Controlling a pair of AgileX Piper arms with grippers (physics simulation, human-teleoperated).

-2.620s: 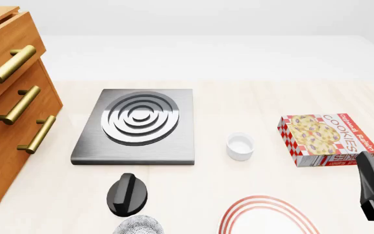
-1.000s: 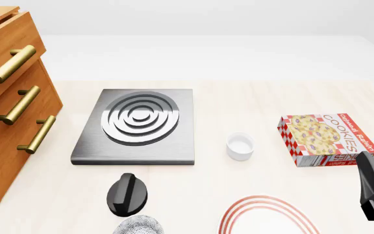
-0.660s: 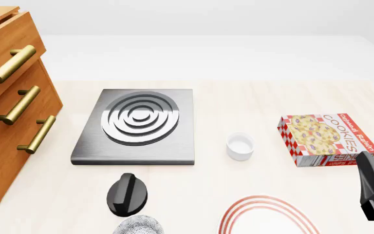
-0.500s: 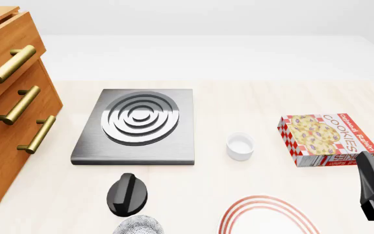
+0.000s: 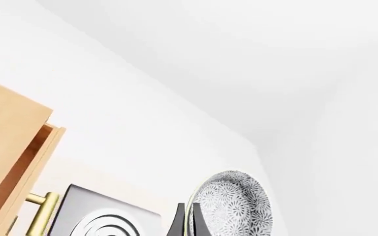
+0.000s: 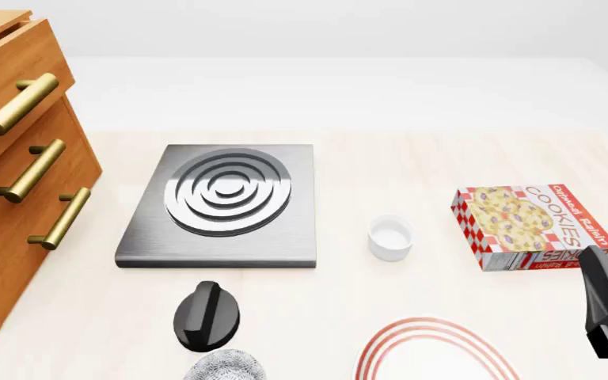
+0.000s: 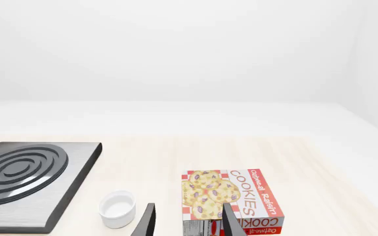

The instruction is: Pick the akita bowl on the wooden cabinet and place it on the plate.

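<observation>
In the left wrist view, the speckled akita bowl (image 5: 232,204) stands on edge, its rim pinched between my left gripper's (image 5: 187,219) dark fingers. From the front, that gripper (image 6: 208,315) is a black shape near the table's front edge. The bowl (image 6: 225,368) shows just below it at the frame's bottom. The white plate with red rings (image 6: 436,348) lies right of it, cut off by the bottom edge. The wooden cabinet (image 6: 13,174) stands at the far left. My right gripper (image 6: 605,309) hovers at the right, open (image 7: 187,219) and empty.
A grey square stove with silver rings (image 6: 219,202) lies in the middle. A small plain white cup (image 6: 389,237) stands right of it. A cookies box (image 6: 531,226) lies beyond my right gripper. The cabinet's brass handles (image 6: 29,170) stick out toward the stove.
</observation>
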